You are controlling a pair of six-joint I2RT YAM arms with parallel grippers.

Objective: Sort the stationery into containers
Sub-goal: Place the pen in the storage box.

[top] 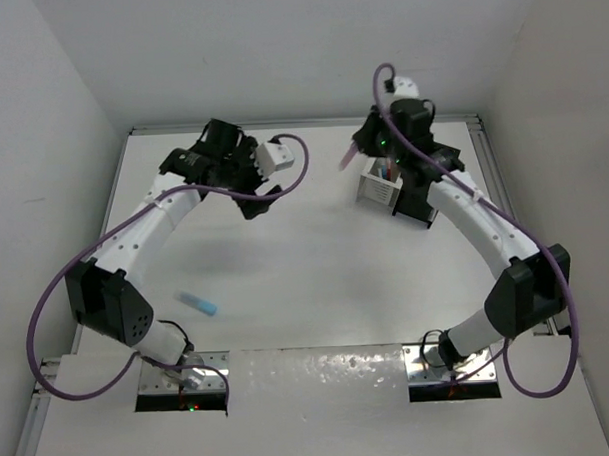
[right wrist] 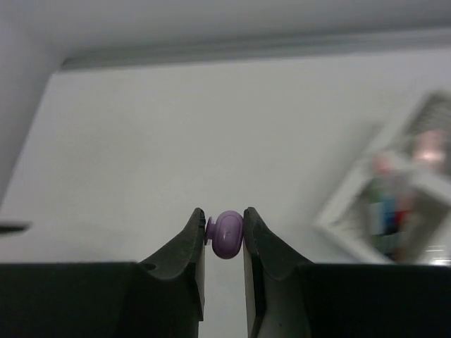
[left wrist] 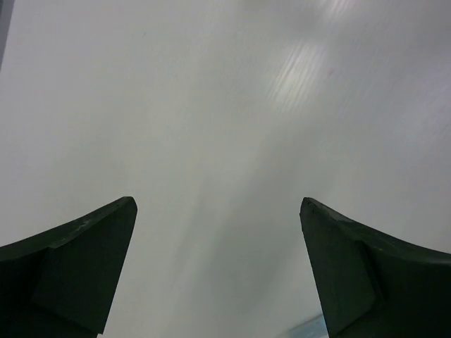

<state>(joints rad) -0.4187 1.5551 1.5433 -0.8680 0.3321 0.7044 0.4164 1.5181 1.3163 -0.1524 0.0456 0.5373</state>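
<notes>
Right claw (right wrist: 225, 215) is pinched nearly shut on a pink pen (right wrist: 227, 235). In the wrist view the pen's rounded end sits squeezed between the two dark fingers, touching both. From above, the pen sticks out of the claw at a slant, held up in the air at the far side of the table (top: 316, 268), just to the left of the white organiser (top: 375, 191) and higher than its rim. The pen is not inside any compartment.

The white organiser stands at the far right of the table. Blurred red, blue and pink items stand in its compartments in the right wrist view. A black organiser (top: 415, 206) stands touching its right side, largely hidden by the right arm.

Left claw (left wrist: 217, 205) is spread wide, with nothing between its fingers and only bare table below it. It hangs over the far left part of the table, well apart from both organisers.

One short blue marker (top: 199, 304) lies flat on the table near the left arm's lower joint, far from the organisers and clear of both claws.
</notes>
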